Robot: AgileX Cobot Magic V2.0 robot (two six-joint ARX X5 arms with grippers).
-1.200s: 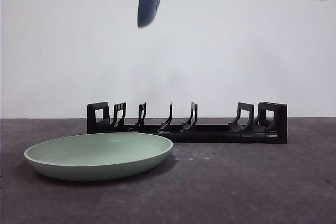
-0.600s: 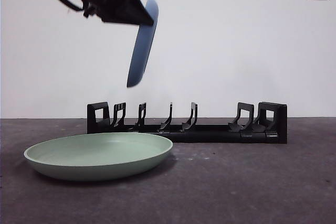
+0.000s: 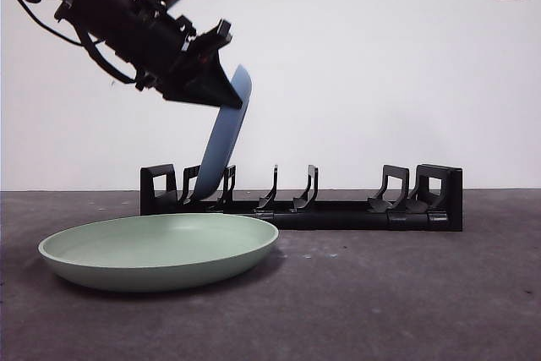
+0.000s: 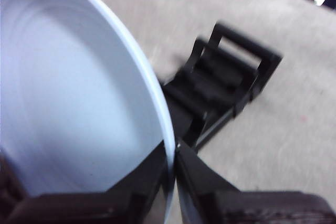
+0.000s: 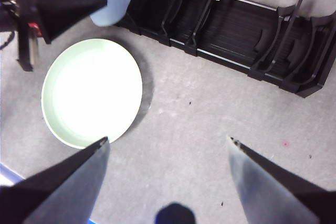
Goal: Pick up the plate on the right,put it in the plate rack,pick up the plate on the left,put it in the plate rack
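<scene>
Over at the rack's left end, the left gripper (image 3: 221, 95) has its fingers clamped on the rim of the blue plate (image 3: 221, 137), tilted, lower edge down among the prongs of the plate rack (image 3: 338, 209). Looks like the slotting-in step; next it probably needs to settle the plate upright, then let go. No other plate in the rack. The green plate (image 3: 159, 249) lies on the surface just in front. The right gripper (image 5: 167, 145) hangs above, fingers spread wide, holding nothing.

The left gripper (image 3: 221, 101) reaches down from the upper left, its arm slanting, jaws pinched on the rim of the blue plate (image 3: 221, 137). The right gripper (image 5: 168, 142) hangs high, jaws spread wide.
</scene>
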